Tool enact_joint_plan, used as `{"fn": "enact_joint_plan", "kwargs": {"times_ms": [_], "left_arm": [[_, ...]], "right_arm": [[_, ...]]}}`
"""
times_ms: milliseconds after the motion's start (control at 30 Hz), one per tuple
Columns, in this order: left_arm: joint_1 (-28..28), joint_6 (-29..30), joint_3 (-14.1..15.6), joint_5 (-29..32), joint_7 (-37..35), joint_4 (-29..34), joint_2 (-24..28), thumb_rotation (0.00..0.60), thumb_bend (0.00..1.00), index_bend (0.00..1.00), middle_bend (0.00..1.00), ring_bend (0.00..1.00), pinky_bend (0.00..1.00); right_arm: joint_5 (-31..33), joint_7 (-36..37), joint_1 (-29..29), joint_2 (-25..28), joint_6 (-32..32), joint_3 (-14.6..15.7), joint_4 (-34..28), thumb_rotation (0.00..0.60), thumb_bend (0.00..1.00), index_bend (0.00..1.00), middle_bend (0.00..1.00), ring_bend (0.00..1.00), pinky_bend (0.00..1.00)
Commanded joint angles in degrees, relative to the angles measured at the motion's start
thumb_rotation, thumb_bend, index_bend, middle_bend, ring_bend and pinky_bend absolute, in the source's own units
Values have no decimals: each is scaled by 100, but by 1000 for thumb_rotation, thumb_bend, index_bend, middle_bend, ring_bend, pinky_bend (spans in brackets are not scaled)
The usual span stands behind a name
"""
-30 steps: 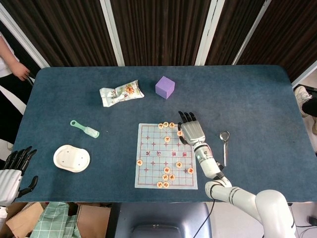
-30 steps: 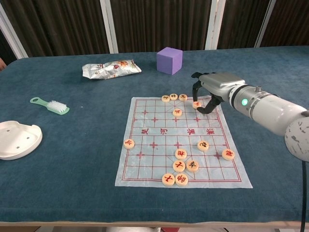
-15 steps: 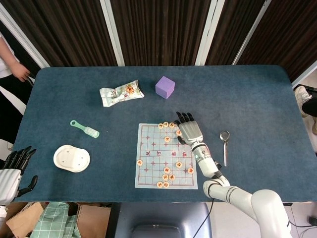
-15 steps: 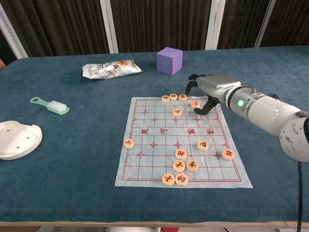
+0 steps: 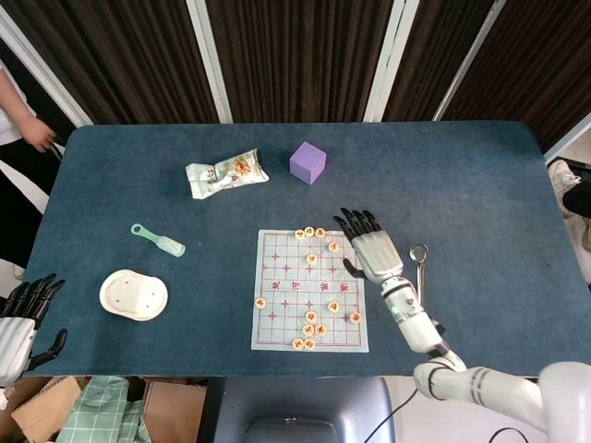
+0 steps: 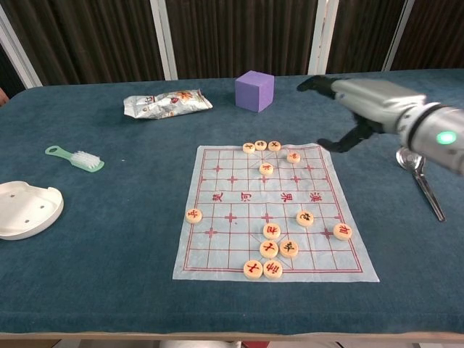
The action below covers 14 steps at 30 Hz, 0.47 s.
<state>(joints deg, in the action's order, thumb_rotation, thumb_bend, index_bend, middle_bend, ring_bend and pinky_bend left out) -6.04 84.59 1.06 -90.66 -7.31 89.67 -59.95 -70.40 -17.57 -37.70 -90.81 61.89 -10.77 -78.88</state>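
Right hand hovers, fingers spread and empty, to the right of the chess piece; a low sweep could scatter it.

Right hand: silver-grey metal back, black fingers and black thumb. Right forearm: glossy white rounded casing in segments, with darker seams at the joints and a small green lit indicator near the wrist. Left hand: pale grey-white back, black fingers, black thumb; only partly in frame at the head view's lower left corner.
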Motion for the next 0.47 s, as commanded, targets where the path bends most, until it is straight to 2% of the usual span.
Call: {"fn": "enact_joint_plan", "kwargs": {"times_ms": [33, 100, 167, 233, 267, 467], "left_arm": [[75, 205, -79, 18, 177, -25, -108, 600, 430, 0, 0, 0, 0], [104, 273, -83, -5, 266, -24, -158, 600, 430, 0, 0, 0, 0], [121, 278, -56, -35, 437, 13, -198, 600, 430, 0, 0, 0, 0], [105, 186, 17, -99, 602, 120, -199, 600, 429, 0, 0, 0, 0], [93, 154, 41, -136, 651, 161, -205, 600, 429, 0, 0, 0, 0], [87, 203, 50, -260, 920, 188, -330, 600, 429, 0, 0, 0, 0]], "right_arm": [[-1624, 61, 2063, 2480, 2347, 1557, -2435, 600, 491, 0, 0, 0, 0], [-1923, 350, 2578, 2597, 2938, 1867, -2215, 600, 473, 0, 0, 0, 0], [-1947, 609, 3017, 2450, 3296, 2037, -1708, 600, 447, 0, 0, 0, 0], [-1782, 877, 3237, 2272, 3290, 2064, -1356, 600, 416, 0, 0, 0, 0], [-1730, 891, 3249, 2303, 3178, 2085, -1381, 600, 411, 0, 0, 0, 0], [-2146, 1111, 3309, 2497, 3355, 1981, -1321, 600, 411, 0, 0, 0, 0]]}}
